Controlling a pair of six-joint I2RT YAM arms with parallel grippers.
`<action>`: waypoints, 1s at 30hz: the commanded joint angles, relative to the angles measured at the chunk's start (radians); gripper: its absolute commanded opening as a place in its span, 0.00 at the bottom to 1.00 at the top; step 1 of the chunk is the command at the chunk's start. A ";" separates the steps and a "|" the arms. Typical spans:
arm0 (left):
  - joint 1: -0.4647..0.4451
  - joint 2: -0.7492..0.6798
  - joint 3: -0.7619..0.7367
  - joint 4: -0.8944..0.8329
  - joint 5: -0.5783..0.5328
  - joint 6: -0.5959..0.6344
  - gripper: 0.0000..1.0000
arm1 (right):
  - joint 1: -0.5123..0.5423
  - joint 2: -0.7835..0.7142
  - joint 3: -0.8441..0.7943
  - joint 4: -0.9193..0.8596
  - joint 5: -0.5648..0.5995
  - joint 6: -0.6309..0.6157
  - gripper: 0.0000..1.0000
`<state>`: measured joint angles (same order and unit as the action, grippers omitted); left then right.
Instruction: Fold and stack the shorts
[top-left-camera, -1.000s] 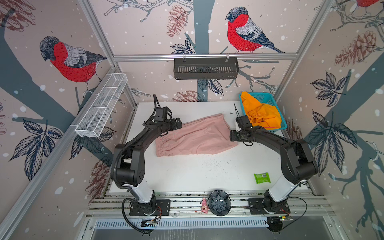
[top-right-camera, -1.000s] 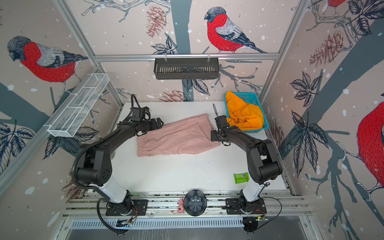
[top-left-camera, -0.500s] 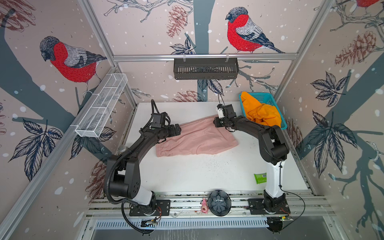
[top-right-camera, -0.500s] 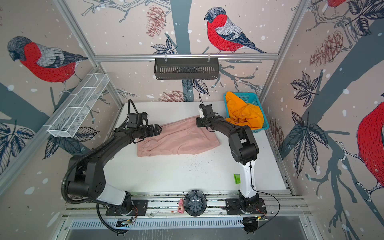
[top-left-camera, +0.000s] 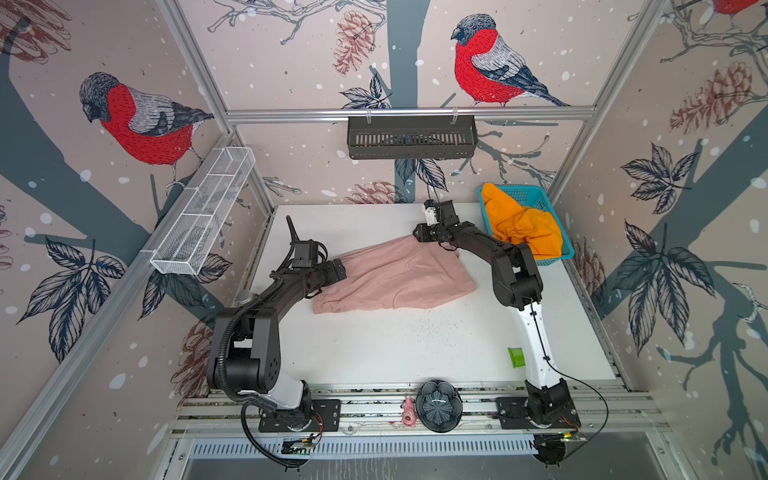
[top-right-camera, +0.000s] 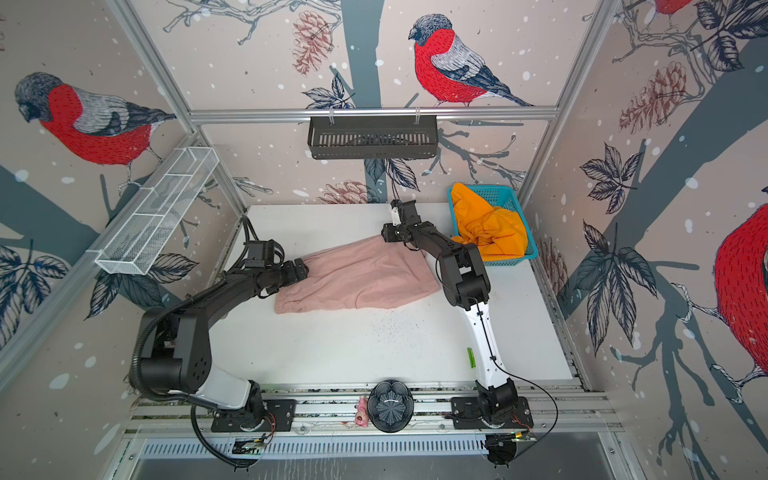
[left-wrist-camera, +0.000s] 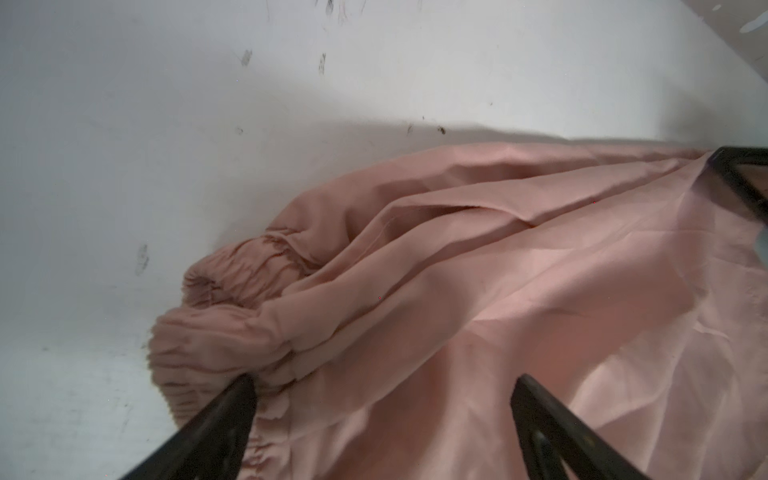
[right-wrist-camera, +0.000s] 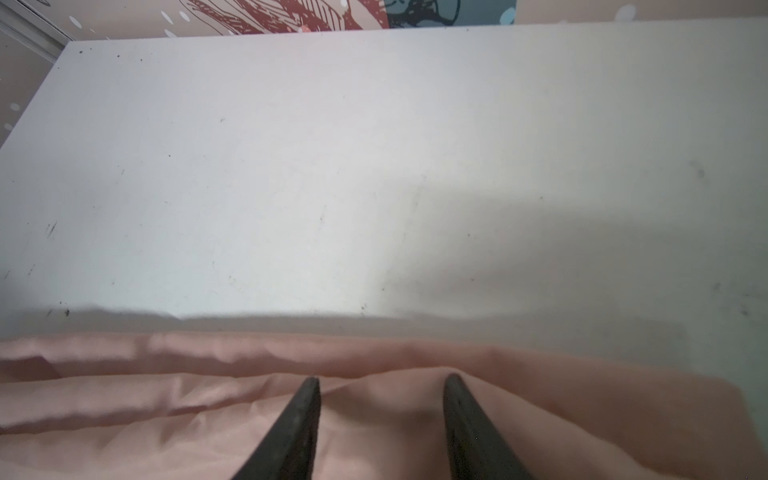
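We see the dusty pink shorts (top-left-camera: 395, 276) lying spread on the white worktop (top-left-camera: 395, 345), with the gathered waistband toward the left arm. The left end effector (left-wrist-camera: 384, 378) hangs over that waistband with its fingers spread wide, gripping nothing. The right end effector (right-wrist-camera: 382, 378) sits at the far corner of the pink shorts. Its fingers are partly apart, cloth lies under the gap, and we can make out none clamped. The bright orange shorts (top-left-camera: 523, 226) are heaped in the blue basket (top-left-camera: 536, 199) at the worktop's far right corner.
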<state>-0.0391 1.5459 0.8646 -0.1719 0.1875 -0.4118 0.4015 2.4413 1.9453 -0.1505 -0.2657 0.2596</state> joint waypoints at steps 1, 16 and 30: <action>0.003 0.020 -0.018 0.083 0.023 0.005 0.97 | -0.003 -0.028 0.012 -0.018 -0.023 -0.025 0.55; -0.010 0.051 -0.104 0.193 0.100 -0.007 0.97 | 0.085 -0.626 -0.744 0.067 0.055 0.012 0.67; -0.103 -0.018 -0.061 0.084 0.049 -0.001 0.97 | 0.063 -0.723 -1.149 0.219 0.154 0.089 0.64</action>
<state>-0.1211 1.5482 0.7822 -0.0322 0.2466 -0.4194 0.4892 1.7264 0.8261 0.0803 -0.1730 0.3317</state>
